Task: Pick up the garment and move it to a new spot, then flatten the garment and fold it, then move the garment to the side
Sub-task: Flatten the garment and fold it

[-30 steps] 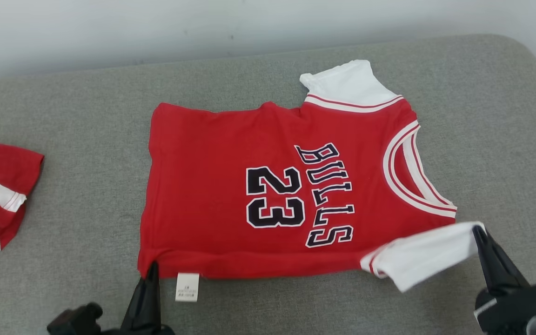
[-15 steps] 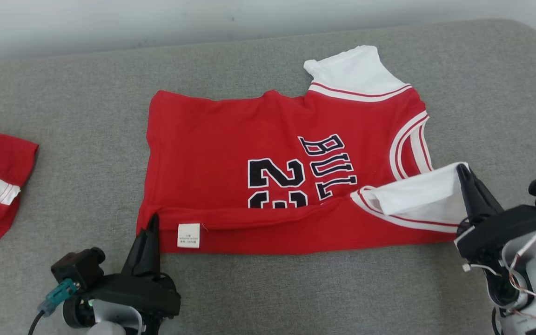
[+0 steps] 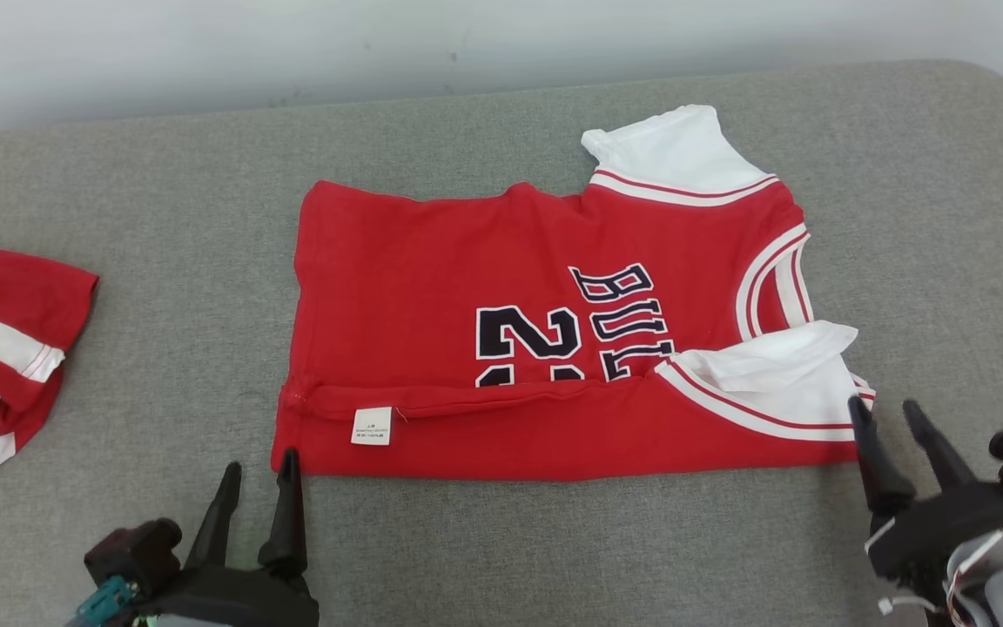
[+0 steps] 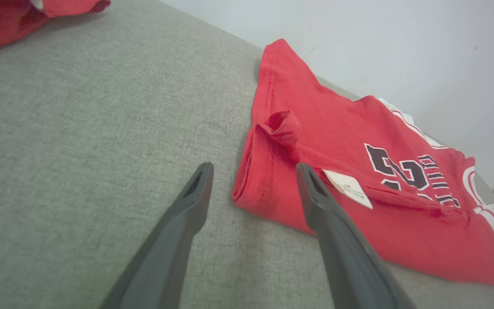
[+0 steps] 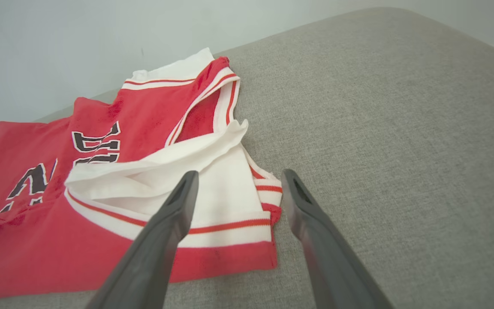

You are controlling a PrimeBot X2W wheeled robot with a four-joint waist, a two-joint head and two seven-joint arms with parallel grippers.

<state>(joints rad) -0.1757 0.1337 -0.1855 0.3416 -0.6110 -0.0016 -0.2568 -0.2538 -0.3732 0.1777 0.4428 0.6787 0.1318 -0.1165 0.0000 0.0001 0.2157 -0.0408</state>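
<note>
Left claw [image 3: 260, 461] and right claw [image 3: 882, 403] stand wide open, empty; the partly folded red-and-white fabric jersey [image 3: 467, 261] lies just beyond both.

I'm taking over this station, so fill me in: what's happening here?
A two-armed robot is folding a red jersey on a grey padded surface. The jersey's near edge is folded up over its front, hiding part of the number and lettering. The left tool is open by the hem corner and the right tool is open by the white sleeve; neither holds anything. A second red-and-white garment lies at the robot's far left.
</note>
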